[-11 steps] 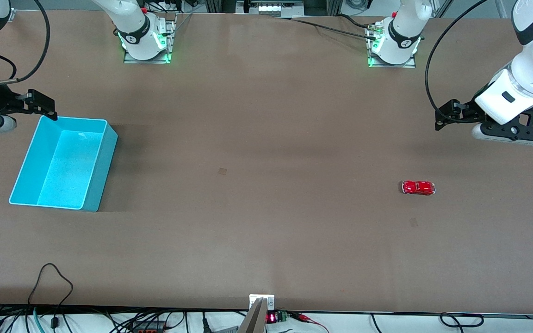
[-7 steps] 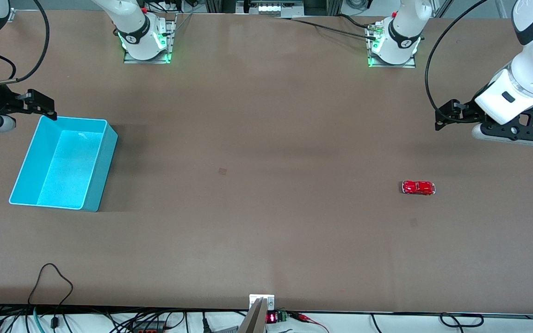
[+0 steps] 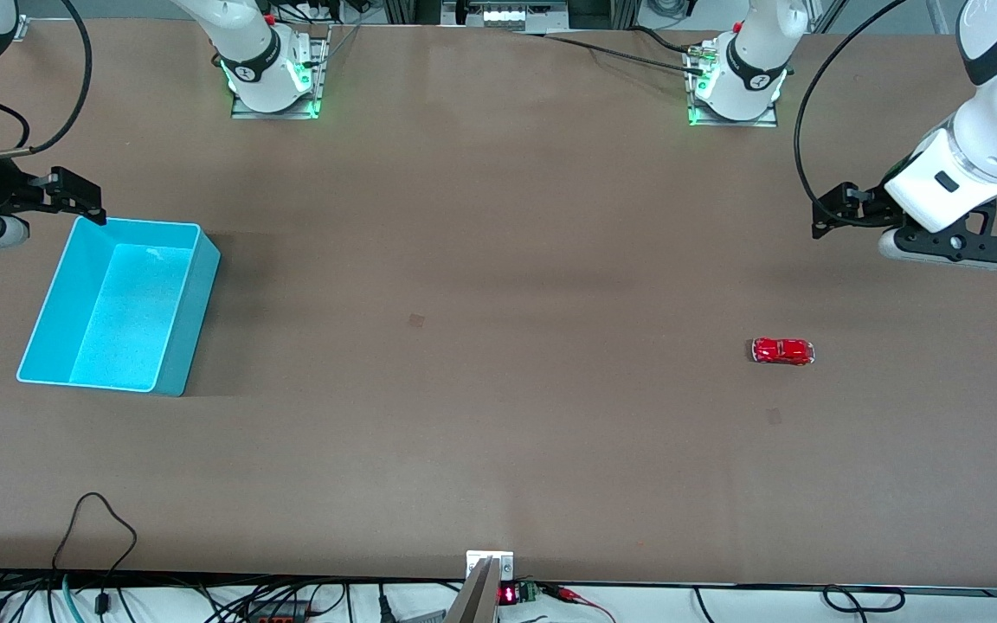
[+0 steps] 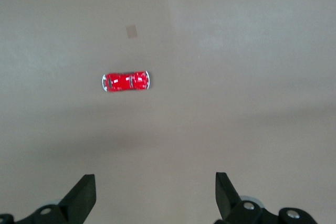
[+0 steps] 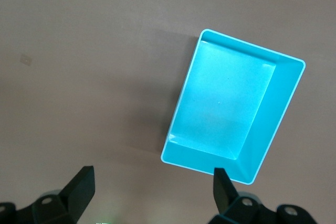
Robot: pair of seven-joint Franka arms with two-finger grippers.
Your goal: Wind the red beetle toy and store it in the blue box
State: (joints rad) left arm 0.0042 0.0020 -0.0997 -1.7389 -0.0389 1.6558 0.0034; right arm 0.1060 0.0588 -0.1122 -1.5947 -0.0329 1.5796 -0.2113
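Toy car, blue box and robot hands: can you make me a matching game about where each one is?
Things:
1. red toy car
2. blue box
3. left hand
4. right hand

Places or states:
A. open, up in the air near the box
B. empty, at the right arm's end of the table
C. alone on the bare table, at the left arm's end
D. open, up in the air near the car

Pairs: 1-C, 2-B, 3-D, 4-A
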